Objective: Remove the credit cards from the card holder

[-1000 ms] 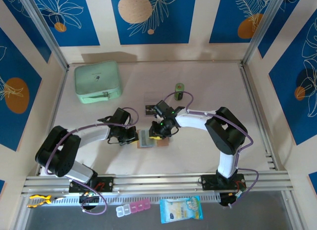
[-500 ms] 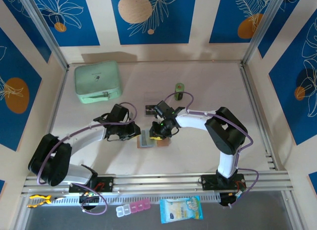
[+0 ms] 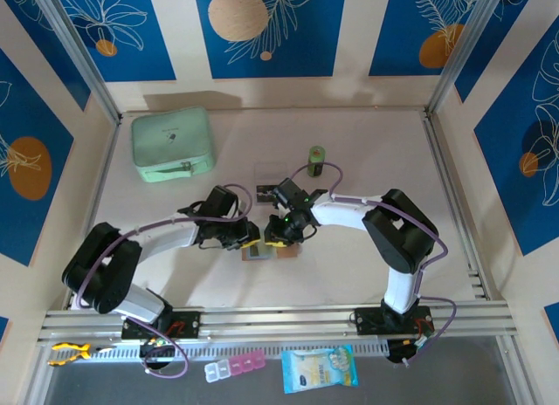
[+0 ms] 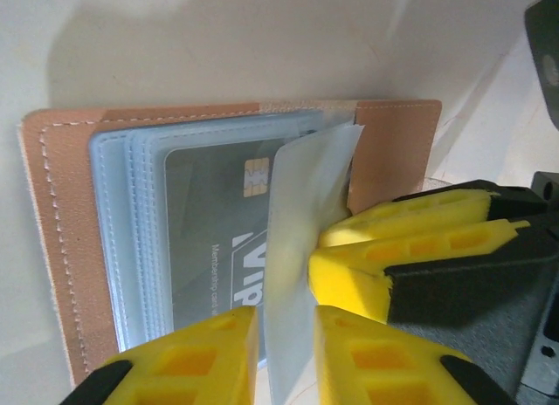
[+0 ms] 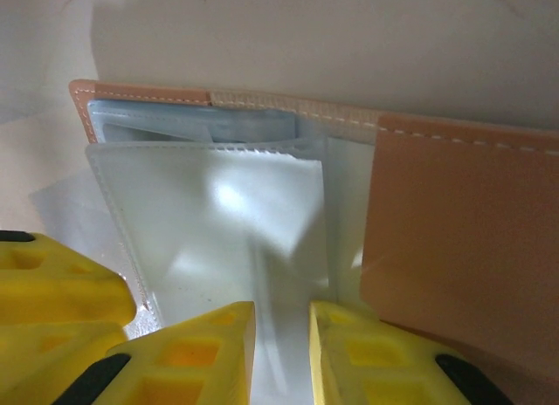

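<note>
The tan card holder [image 3: 286,250] [image 4: 61,248] [image 5: 454,239] lies open on the table between both grippers. A grey VIP credit card [image 4: 210,213] with a chip sits in its top clear pocket. One clear pocket leaf [image 4: 306,213] [image 5: 218,230] stands up from the fold. My right gripper [image 3: 278,235] [image 5: 281,313] is part open at that leaf; its yellow fingers [image 4: 410,222] show from the left wrist. My left gripper [image 3: 247,237] [image 4: 284,322] is narrowly open, with the leaf's lower edge between its fingers. A dark card [image 3: 263,194] lies on the table just behind.
A mint-green zip case [image 3: 172,143] sits at the back left. A green cylinder [image 3: 316,161] stands behind the right arm. Metal frame rails run along the table's sides. A pill box [image 3: 234,367] and a blue packet [image 3: 319,368] lie on the near ledge.
My left gripper has moved right to the card holder and its jaws have parted from shut. The right gripper has kept still on the pocket leaf.
</note>
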Tool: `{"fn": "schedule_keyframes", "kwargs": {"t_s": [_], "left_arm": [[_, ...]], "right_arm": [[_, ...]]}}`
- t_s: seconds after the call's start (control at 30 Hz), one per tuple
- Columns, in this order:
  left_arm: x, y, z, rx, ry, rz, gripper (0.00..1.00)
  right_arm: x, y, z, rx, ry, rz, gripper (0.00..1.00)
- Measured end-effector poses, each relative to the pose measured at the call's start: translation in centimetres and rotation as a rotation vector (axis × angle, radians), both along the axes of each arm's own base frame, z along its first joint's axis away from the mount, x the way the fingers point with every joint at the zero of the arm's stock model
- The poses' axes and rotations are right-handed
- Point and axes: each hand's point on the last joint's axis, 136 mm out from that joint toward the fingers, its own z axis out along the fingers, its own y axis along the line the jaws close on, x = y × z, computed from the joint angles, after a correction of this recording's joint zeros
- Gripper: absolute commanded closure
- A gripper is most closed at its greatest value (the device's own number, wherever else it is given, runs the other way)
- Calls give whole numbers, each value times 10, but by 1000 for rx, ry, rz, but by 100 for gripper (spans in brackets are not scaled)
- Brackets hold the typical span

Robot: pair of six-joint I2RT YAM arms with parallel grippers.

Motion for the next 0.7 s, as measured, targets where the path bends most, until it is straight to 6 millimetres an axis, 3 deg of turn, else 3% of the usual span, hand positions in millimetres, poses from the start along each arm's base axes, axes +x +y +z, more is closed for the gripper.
{"fn": "schedule_keyframes", "kwargs": {"t_s": [0.2, 0.4, 0.7], "left_arm": [[0, -4, -5, 3, 7, -6, 80], [4, -11, 2, -8, -3, -13, 79], [12, -32, 18, -36, -34, -39, 70]], "right_arm": [[-3, -3, 2, 2, -3, -1, 76], [-1, -8, 17, 22, -28, -13, 76], [7, -27, 37, 25, -76, -64, 76]]}}
